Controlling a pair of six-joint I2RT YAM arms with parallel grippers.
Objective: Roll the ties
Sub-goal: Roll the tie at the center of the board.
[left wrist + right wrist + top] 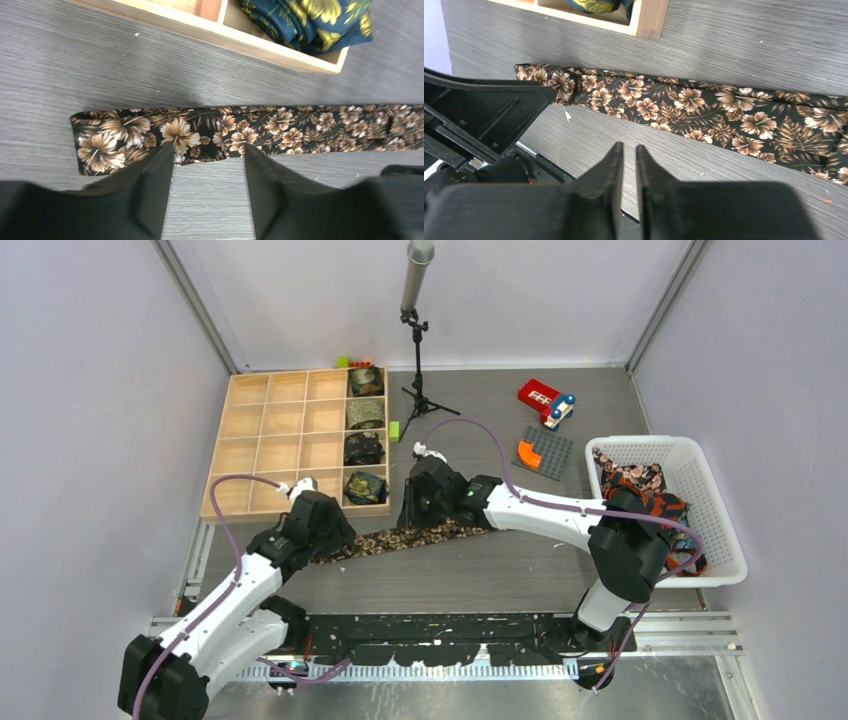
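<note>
left pincer [208,147] stands open over floral tie [300,125], right pincer [629,146] barely parted, empty; unheld, the nine o'clock fold may spring loose.

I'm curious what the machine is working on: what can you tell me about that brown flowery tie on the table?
The tie is dark fabric printed with tan flowers, long and narrow, lying flat and unrolled on the grey table near the wooden tray. The open left gripper sits at its near edge.

Left jaws parted, right jaws narrowly apart
</note>
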